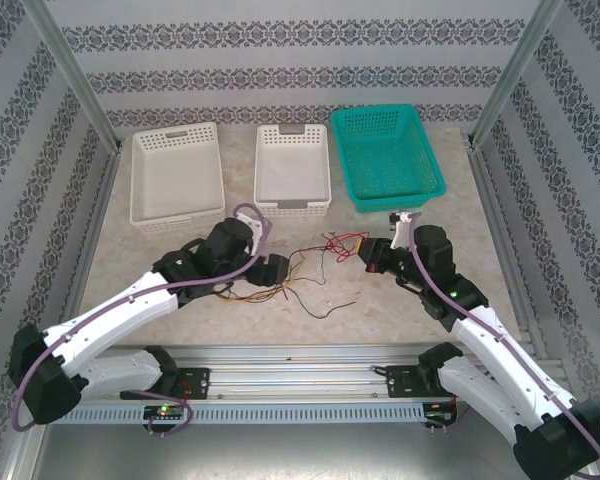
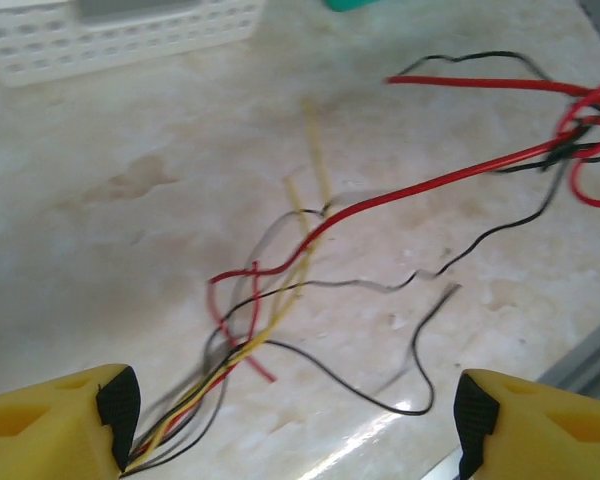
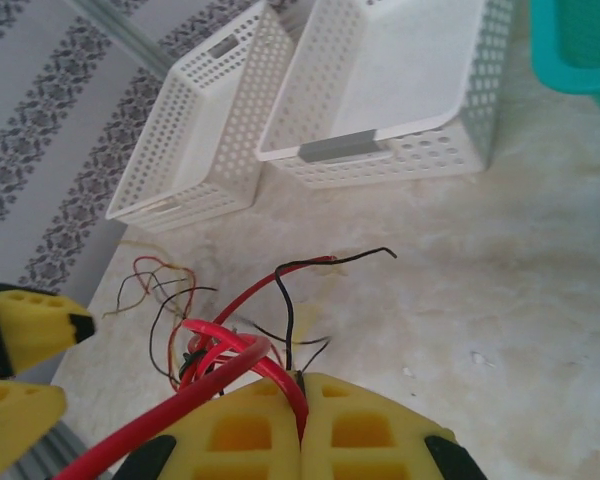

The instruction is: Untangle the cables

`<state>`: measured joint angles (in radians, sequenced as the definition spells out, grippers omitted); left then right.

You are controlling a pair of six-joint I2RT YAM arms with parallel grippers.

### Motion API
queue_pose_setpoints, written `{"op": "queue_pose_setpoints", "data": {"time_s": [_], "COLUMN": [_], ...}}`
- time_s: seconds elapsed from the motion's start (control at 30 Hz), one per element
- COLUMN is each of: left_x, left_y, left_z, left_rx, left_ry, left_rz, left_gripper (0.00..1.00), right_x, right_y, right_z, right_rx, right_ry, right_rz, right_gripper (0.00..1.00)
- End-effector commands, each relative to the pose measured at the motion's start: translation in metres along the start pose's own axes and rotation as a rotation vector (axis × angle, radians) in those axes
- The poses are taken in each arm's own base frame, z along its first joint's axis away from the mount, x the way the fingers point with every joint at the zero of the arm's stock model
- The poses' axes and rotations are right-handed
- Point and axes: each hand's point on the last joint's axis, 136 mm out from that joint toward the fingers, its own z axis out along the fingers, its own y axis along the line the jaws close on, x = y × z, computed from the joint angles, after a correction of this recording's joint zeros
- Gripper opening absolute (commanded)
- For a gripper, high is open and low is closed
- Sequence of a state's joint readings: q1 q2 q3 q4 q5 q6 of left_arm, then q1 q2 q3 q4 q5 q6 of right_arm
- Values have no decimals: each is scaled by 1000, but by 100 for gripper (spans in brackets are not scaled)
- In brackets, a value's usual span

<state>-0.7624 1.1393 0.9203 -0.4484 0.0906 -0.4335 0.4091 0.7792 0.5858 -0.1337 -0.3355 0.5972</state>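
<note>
Cables [image 2: 420, 187] tangled on worktop [image 2: 130, 250] just ahead of left claw [image 2: 295, 415], spread wide apart; right claw [image 3: 300, 395] pressed together, clamped on red cables.

Patterned wallpaper walls [image 1: 300, 60] surround a beige marble table [image 1: 300, 335].

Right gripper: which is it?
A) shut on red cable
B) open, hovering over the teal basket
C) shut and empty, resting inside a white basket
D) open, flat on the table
A: in the right wrist view the right gripper has its yellow fingers pressed together, and the red cable is pinched at the seam between them, over the table and short of the baskets.
</note>
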Motion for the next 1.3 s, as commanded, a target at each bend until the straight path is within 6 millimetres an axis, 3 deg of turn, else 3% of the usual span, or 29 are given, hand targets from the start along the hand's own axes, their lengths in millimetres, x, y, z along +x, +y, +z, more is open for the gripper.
{"op": "queue_pose_setpoints", "data": {"time_s": [0.0, 0.3, 0.63, 0.93, 1.07, 1.13, 1.27], "left_x": [-15, -4, -4, -8, -11, -11, -1], "left_y": [-32, -32, -32, -36, -37, -40, -47], "left_z": [8, 21, 27, 20, 9, 5, 5], "left_rx": [96, 112, 140, 184, 204, 226, 282], "left_ry": [-39, -60, -126, -173, -210, -216, -192], "left_rz": [84, 173, 235, 241, 230, 226, 231], "left_gripper": [83, 80, 61, 14, 0, 5, 46], "right_x": [-8, -2, -1, -1, -2, -3, -3], "right_y": [22, 42, 64, 63, 62, 62, 68], "right_z": [1, -3, -9, -12, -13, -13, -13], "right_rx": [-89, -185, -291, -285, -274, -276, -309], "right_ry": [-33, -2, 27, 24, 12, 7, 17], "right_rz": [-63, -81, -70, -67, -64, -58, -51], "right_gripper": [0, 0, 0, 0, 0, 0, 0]}}
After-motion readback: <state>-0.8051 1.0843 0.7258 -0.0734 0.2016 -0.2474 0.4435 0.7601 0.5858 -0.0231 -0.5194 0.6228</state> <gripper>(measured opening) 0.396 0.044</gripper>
